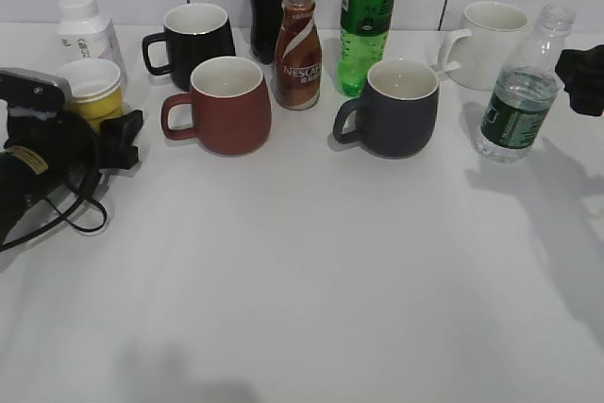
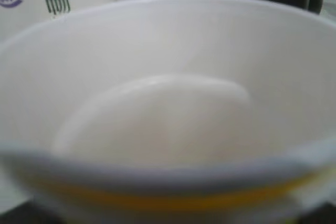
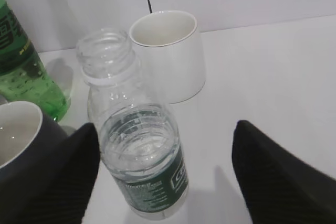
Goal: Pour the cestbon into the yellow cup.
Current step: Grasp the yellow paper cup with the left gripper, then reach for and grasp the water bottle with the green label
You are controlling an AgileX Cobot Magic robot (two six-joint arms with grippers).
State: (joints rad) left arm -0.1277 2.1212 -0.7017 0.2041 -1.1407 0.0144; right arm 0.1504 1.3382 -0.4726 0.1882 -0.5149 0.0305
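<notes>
The yellow cup (image 1: 92, 92) stands at the far left, white inside and empty. It fills the left wrist view (image 2: 168, 129) at very close range. My left gripper (image 1: 121, 134) is right at the cup's base; its jaws are hidden, so I cannot tell whether they grip it. The cestbon (image 1: 517, 101), a clear capless bottle with a dark green label and some water, stands upright at the right. In the right wrist view the cestbon (image 3: 142, 156) stands between the spread fingers of my right gripper (image 3: 163, 153), close to the left finger. The right gripper (image 1: 583, 77) is open.
A white mug (image 1: 491, 44) stands just behind the cestbon. A dark grey mug (image 1: 396, 110), a green soda bottle (image 1: 366, 21), a Nescafe bottle (image 1: 298, 44), a red mug (image 1: 226, 106), a black mug (image 1: 196, 44) and a white bottle (image 1: 83, 30) stand along the back.
</notes>
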